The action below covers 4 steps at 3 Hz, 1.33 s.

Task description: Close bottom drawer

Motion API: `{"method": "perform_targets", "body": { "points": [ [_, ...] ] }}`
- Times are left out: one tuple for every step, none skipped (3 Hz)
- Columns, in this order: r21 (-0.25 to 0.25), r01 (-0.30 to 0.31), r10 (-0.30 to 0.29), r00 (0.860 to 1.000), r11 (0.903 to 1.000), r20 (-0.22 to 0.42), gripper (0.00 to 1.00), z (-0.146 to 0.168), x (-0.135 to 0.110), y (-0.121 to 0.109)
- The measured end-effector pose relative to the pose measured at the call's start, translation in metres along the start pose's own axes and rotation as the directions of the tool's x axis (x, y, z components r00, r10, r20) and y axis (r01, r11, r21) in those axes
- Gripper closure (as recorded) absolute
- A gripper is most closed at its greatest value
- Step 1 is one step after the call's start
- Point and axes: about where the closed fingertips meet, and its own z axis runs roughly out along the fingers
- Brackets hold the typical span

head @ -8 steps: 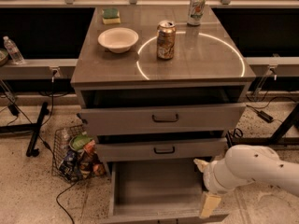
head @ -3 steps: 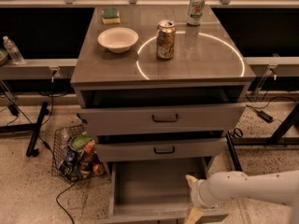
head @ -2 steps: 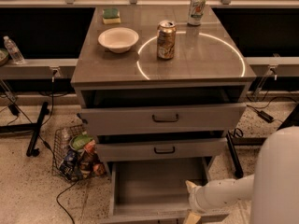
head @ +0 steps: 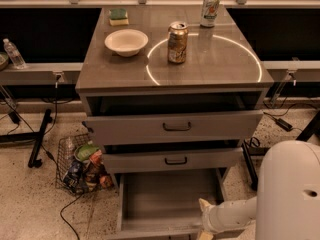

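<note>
The bottom drawer (head: 170, 199) of the grey cabinet is pulled far out, and its plain grey box interior shows. Its front runs along the picture's lower edge, and its handle is hidden. My gripper (head: 203, 220) is at the drawer's front right corner. Its cream fingers (head: 204, 204) are spread apart, one inside the drawer box and one below the front edge. My white arm (head: 290, 194) fills the lower right.
The top drawer (head: 175, 126) and the middle drawer (head: 175, 160) each stand slightly open. On the cabinet top are a bowl (head: 126, 41), a can (head: 177, 43), a second can (head: 210, 8) and a sponge (head: 118, 16). A wire basket (head: 82, 166) of rubbish stands on the floor to the left.
My arm's white body has swung into the lower right. The gripper moved left to the drawer's front right corner and has stayed there. The drawer is still pulled out.
</note>
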Motion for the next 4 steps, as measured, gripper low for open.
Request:
{"method": "perform_targets", "body": {
  "points": [
    [0.007,0.012,-0.012,1.0,0.9999,0.024,0.0,0.021,0.003,-0.003],
    [0.03,0.028,-0.03,0.998,0.9991,0.06,0.0,0.036,0.0,-0.014],
    [0.055,0.053,-0.058,0.994,0.9971,0.093,0.14,0.046,-0.006,-0.028],
    [0.075,0.082,-0.09,0.991,0.9938,0.103,0.38,0.053,-0.007,-0.043]
  ]
}}
